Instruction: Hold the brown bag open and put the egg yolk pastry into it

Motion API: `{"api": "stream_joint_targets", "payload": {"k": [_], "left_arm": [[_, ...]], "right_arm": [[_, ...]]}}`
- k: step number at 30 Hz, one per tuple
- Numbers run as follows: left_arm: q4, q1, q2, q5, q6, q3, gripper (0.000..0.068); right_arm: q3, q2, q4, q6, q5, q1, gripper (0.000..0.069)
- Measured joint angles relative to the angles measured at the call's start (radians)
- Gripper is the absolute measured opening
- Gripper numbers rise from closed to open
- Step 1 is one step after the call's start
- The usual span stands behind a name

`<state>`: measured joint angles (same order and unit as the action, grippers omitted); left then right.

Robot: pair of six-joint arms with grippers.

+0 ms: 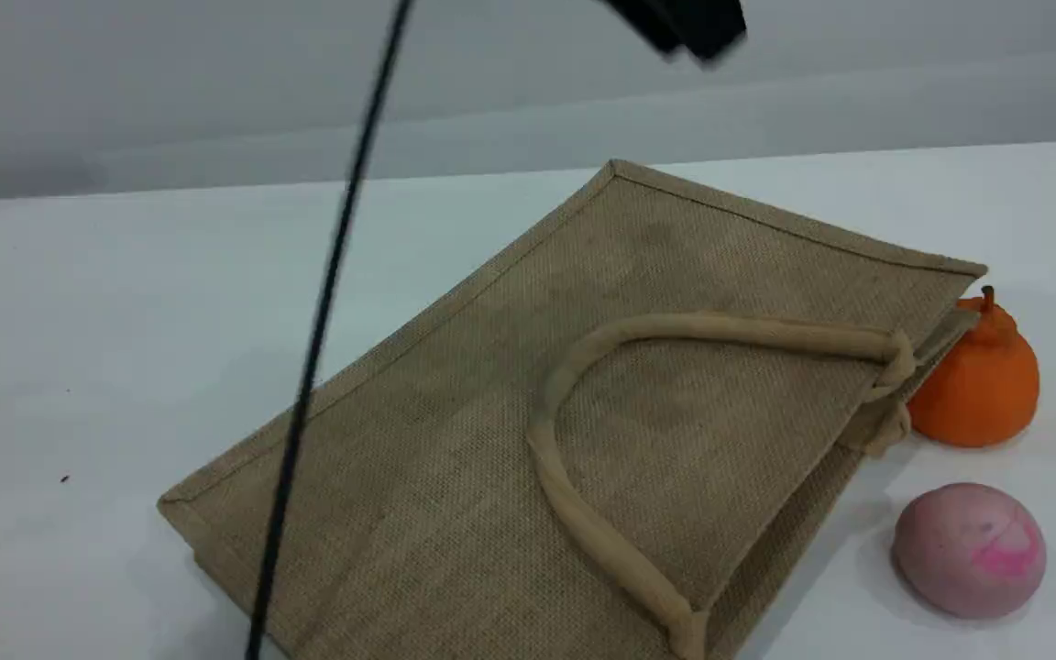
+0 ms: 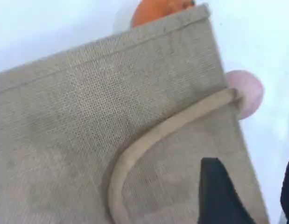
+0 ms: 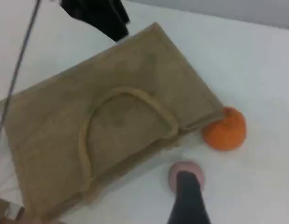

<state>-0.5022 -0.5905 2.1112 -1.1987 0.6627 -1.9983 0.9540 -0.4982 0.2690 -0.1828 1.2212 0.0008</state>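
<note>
The brown bag (image 1: 455, 431) lies flat on the counter (image 1: 79, 321), mouth toward the pink egg yolk pastry; the left claw (image 2: 254, 196), fingers spread, hovers at that mouth edge beside the handle (image 2: 158, 133); the right claw (image 3: 187, 196) is beyond the mouth, over the pastry, grip not discernible.

No text, label, brand or number can be read on the brown bag (image 1: 455, 394) or elsewhere

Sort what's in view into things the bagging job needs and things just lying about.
Job: brown bag, lying flat; left gripper, open over it; egg yolk pastry, on the counter.
Lying about: orange fruit; black cable.
</note>
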Motion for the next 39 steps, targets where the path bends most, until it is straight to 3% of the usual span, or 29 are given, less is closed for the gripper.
{"api": "stream_joint_targets", "payload": {"k": [6,18,25,28,33,39], "left_arm": [[0.009,0.0,-0.14,-0.029,-0.039,0.0,0.0311],[0.016,-0.002,-0.325,-0.025,-0.104,0.001,0.0311],[0.033,-0.007,-0.393,-0.025,-0.127,0.002,0.0309],[0.055,-0.035,-0.419,-0.023,-0.142,0.02,0.03],[0.157,-0.116,-0.482,-0.023,-0.171,0.097,0.0292],[0.246,-0.214,-0.556,-0.023,-0.267,0.208,0.0292]], "right_arm": [[-0.059,0.045,-0.059,-0.004,-0.002,0.0,0.0442],[-0.38,0.214,-0.052,0.005,-0.117,0.0,0.044],[-0.448,0.347,-0.082,0.024,-0.145,0.0,0.044],[-0.447,0.388,-0.086,0.032,-0.152,0.0,0.044],[-0.447,0.397,-0.089,0.032,-0.15,0.0,0.044],[-0.447,0.396,-0.089,0.032,-0.15,0.0,0.044]]}}
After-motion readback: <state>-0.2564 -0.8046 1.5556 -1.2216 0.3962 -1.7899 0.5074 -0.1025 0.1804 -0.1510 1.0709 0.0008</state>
